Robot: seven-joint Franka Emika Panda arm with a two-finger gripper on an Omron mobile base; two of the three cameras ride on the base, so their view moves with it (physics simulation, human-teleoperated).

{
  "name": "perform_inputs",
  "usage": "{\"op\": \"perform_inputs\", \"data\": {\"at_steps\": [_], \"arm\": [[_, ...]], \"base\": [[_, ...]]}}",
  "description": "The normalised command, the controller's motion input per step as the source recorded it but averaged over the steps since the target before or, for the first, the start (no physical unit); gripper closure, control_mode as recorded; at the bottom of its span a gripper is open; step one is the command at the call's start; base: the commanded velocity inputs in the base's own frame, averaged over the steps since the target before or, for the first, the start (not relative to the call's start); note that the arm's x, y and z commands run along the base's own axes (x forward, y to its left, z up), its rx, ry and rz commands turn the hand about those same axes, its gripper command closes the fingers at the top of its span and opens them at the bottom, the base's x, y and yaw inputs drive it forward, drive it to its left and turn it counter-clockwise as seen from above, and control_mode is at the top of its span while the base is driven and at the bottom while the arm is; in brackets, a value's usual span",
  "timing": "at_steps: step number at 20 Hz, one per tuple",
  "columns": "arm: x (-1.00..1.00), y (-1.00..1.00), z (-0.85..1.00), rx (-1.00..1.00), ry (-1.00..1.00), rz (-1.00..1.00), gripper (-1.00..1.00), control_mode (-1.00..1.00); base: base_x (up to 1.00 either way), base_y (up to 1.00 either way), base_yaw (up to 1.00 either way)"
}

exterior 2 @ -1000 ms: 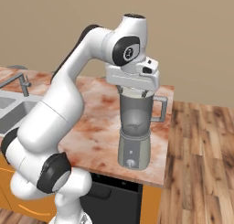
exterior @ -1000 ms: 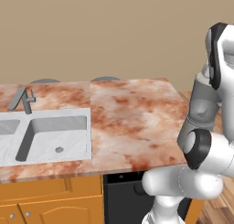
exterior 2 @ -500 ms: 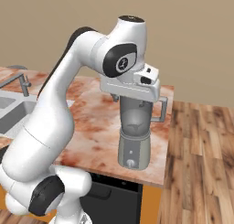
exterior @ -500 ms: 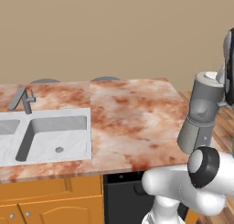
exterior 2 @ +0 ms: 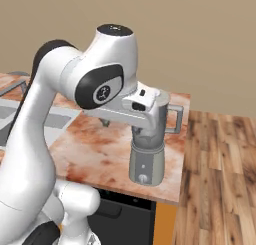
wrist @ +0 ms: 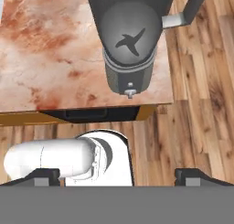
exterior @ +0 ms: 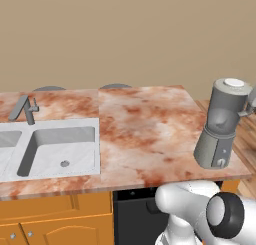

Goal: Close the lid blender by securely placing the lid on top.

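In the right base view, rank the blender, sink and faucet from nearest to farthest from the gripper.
1. The blender, directly by the gripper, at the counter's right end.
2. The sink, further left along the counter.
3. The faucet, behind the sink, at the far left edge.

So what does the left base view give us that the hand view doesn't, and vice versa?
Left base view: the lid sitting on top of the blender, plus the sink and faucet.
Hand view: the blade inside the jar, and the tool with its tips spread apart and nothing between them.
Both: the blender near the counter edge, with its white knob.
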Motion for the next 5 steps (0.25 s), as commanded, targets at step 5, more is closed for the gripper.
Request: {"op": "perform_inputs", "data": {"at_steps": [5], "arm": [[0.01,1.00,0.00,-0.01,0.00,0.00,-1.00,-1.00]], "base": [[0.00,0.00,0.00]]}}
